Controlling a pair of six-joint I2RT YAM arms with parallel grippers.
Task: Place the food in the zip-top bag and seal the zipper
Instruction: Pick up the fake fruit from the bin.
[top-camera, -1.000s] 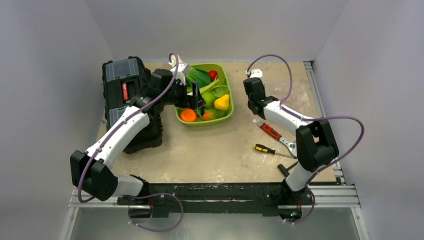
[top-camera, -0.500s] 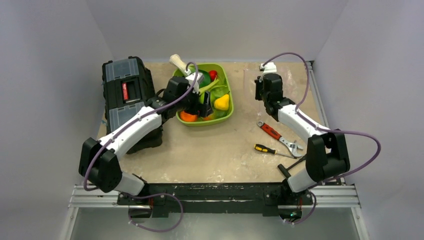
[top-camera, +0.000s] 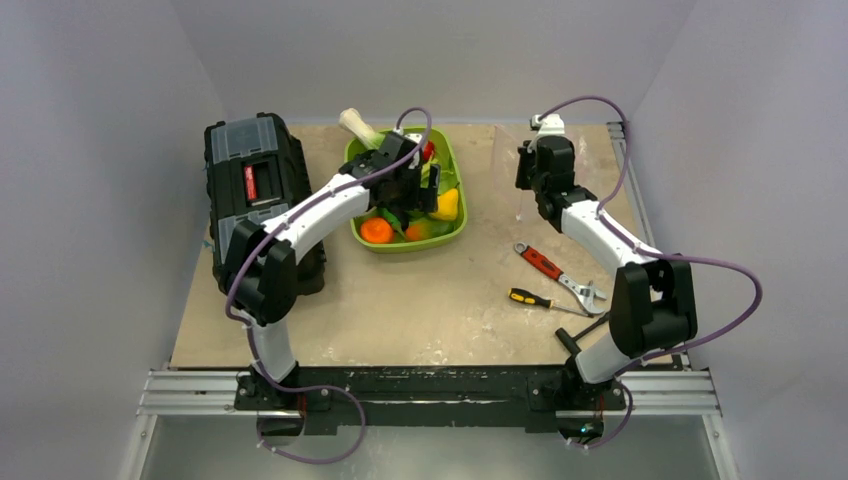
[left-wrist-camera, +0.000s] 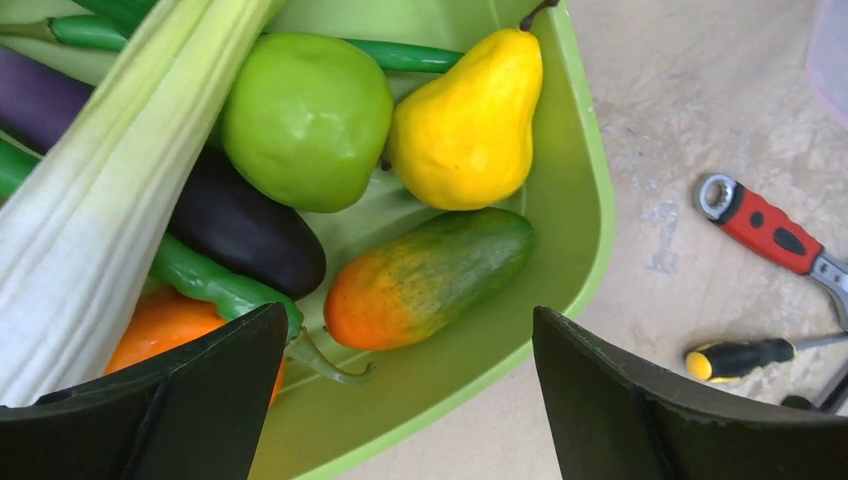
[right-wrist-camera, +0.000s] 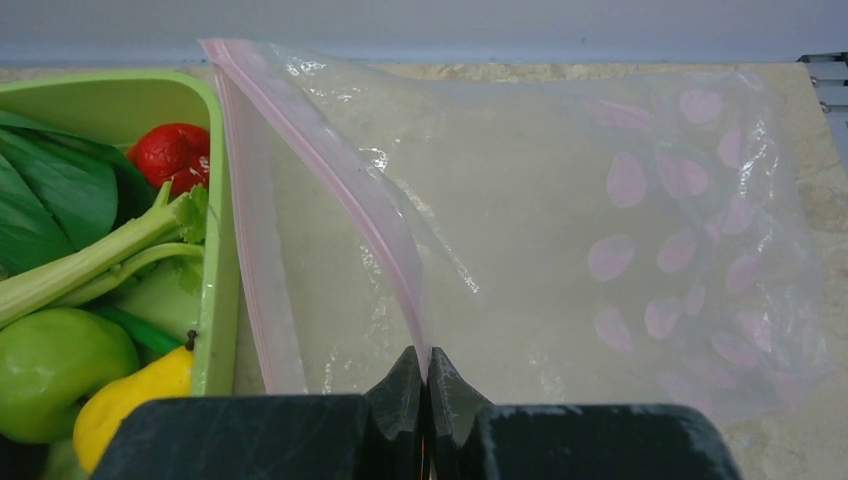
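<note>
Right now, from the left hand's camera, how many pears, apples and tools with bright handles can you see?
yellow pear: 1
green apple: 1
tools: 2, the red-handled wrench and the yellow-and-black screwdriver
total: 4

The tray (left-wrist-camera: 580, 200) is lime green, and its food shows a yellow pear (left-wrist-camera: 465, 120) (dark stem at its tip), a bright green apple (left-wrist-camera: 305, 115), a dark purple aubergine (left-wrist-camera: 240, 225), a mango-shaped piece (left-wrist-camera: 430, 275) fading from orange to green, a leek (left-wrist-camera: 110, 200) running white into pale green, and a red piece (right-wrist-camera: 172, 155). The zip-top bag (right-wrist-camera: 640, 200) is clear, printed with pale pink petal-like spots toward one side, and its zipper (right-wrist-camera: 350, 200) is a pale pink strip. On the mottled beige table (left-wrist-camera: 700, 100), the wrench (left-wrist-camera: 765, 225) has a red handle and the screwdriver (left-wrist-camera: 735, 358) a yellow-and-black one.
</note>
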